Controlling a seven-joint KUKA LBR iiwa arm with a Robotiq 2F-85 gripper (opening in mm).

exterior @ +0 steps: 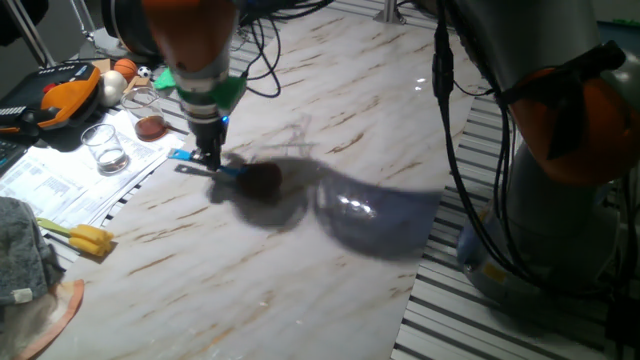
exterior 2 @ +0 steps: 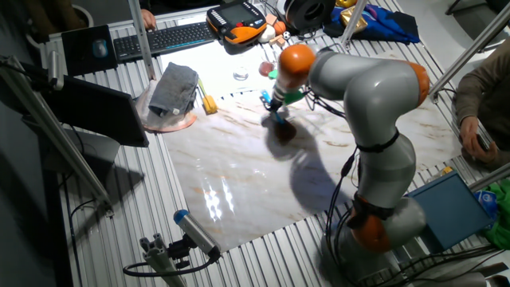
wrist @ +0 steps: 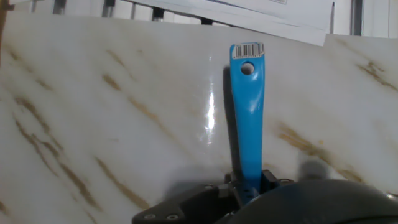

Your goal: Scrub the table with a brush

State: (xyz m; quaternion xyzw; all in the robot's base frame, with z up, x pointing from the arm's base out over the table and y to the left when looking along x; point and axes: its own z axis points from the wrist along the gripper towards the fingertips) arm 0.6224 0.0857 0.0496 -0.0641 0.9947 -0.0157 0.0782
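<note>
Gripper (exterior: 209,160) clenched on the brush (exterior: 205,164) handle, bristle head pressing the table (exterior: 330,260). A yellow scrubber (exterior: 82,237) (untouched) lies at eight o'clock.

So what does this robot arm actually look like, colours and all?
The arm is built of thick, rounded silver-grey segments with bright orange bands at the joints. A green collar sits above the small black gripper, which carries a tiny blue light. Black cables hang loosely along the arm. No markings are legible.
</note>
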